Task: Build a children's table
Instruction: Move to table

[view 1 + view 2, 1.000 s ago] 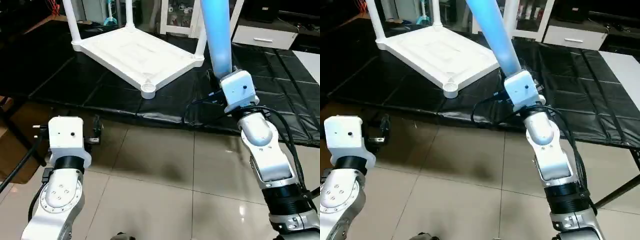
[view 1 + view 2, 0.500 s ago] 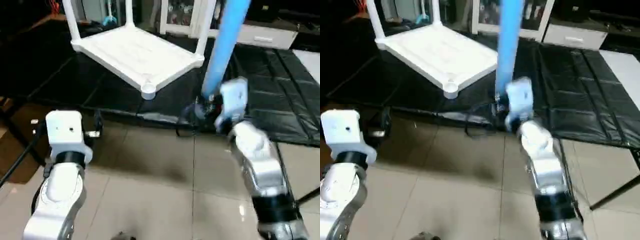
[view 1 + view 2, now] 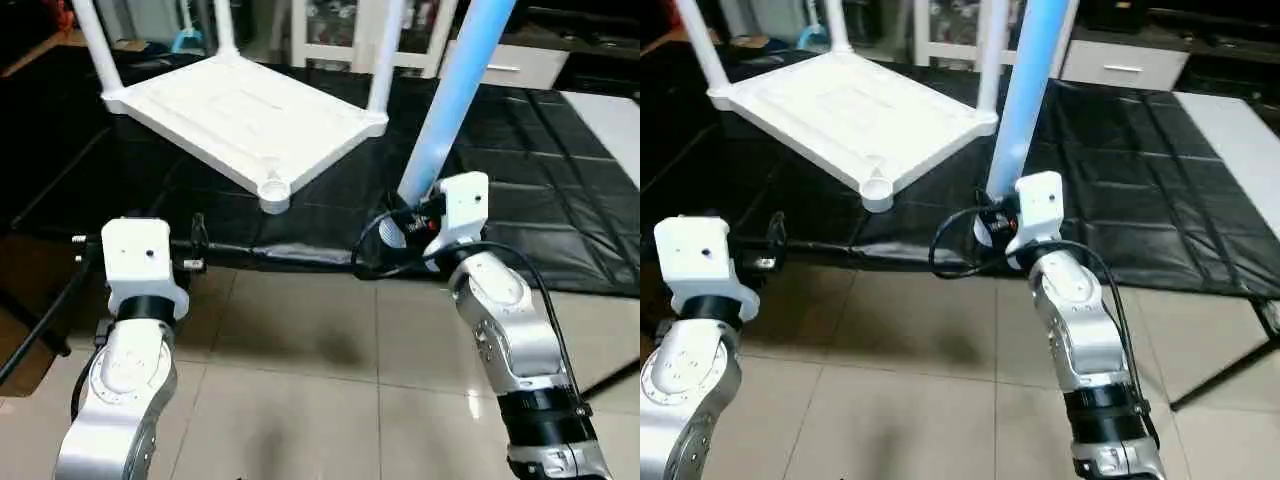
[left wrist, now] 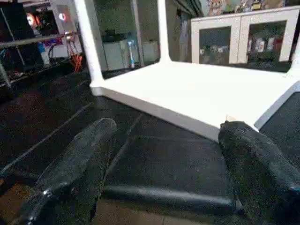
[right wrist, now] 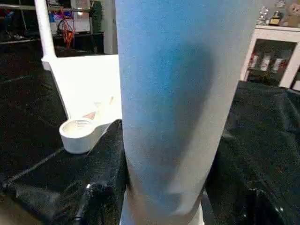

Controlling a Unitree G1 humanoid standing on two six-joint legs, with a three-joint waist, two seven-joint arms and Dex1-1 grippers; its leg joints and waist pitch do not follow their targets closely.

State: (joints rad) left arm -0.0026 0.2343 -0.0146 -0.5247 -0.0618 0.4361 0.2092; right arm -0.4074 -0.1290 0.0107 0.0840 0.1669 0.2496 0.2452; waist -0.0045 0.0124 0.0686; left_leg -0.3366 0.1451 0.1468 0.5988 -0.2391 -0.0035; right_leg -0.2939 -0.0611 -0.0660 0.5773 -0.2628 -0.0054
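A: Children's table top [image 3: 245, 115] lies upside down on the black mat [image 3: 520, 190], three legs already standing in its corners, near corner socket [image 3: 272, 190] bare.

B: Fourth leg [image 3: 455, 90]?

A: Right gripper [image 3: 415, 222] is clamped on its lower end, leg rising steeply over the mat, just to the right of the top.

B: Left gripper [image 4: 164, 164]?

A: Fingers [image 4: 77, 164] spread wide, holding nothing, hanging over the mat's near edge, pointed toward the top.

Held leg [image 3: 452, 95] cut off above, three screwed-in legs [image 3: 92, 45] likewise (tips unseen)
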